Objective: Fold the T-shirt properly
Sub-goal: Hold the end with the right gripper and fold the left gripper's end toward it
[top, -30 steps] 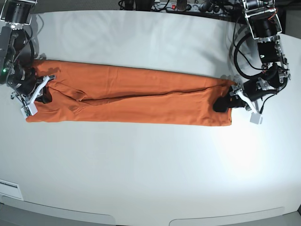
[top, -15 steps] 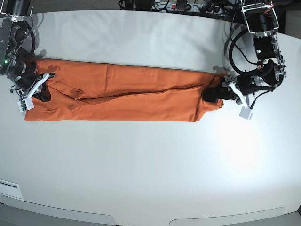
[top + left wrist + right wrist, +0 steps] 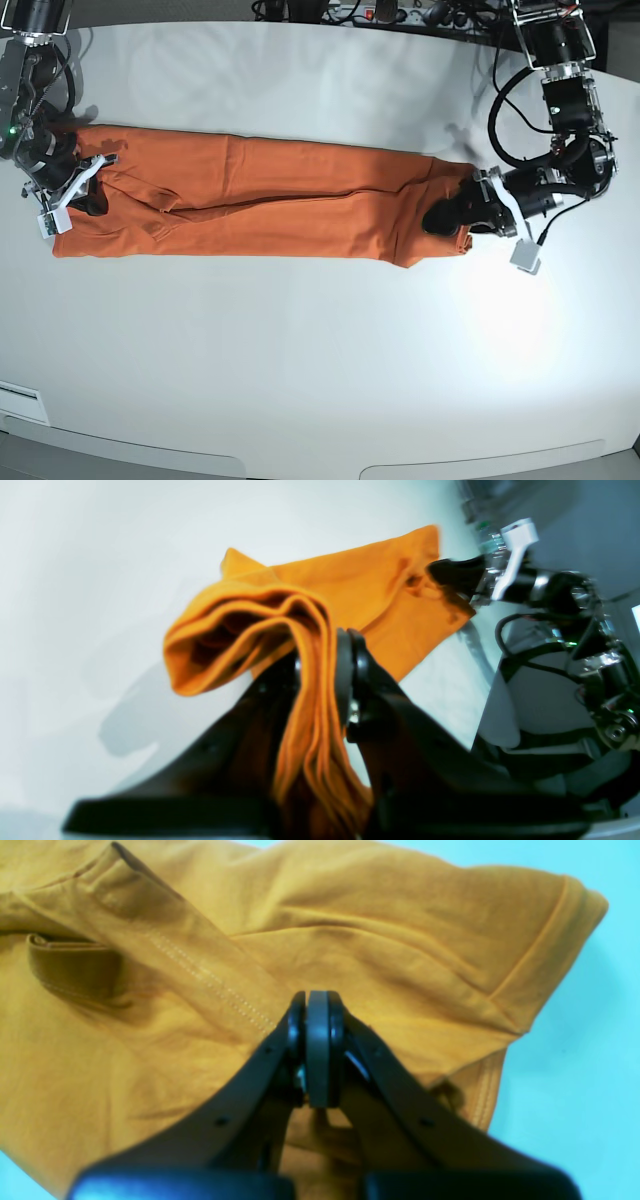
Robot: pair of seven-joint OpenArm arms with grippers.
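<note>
While the left gripper (image 3: 320,680) pinches the T-shirt (image 3: 290,195), the closed right gripper (image 3: 320,1050) should steady the far end.

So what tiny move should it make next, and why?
Probably the left gripper should carry its pinched end of the T-shirt a little farther inward, toward the other arm. It has fabric bunched between its fingers, and that end is only partly turned over, while the rest lies in a long strip with the shut right gripper at its far end.
</note>
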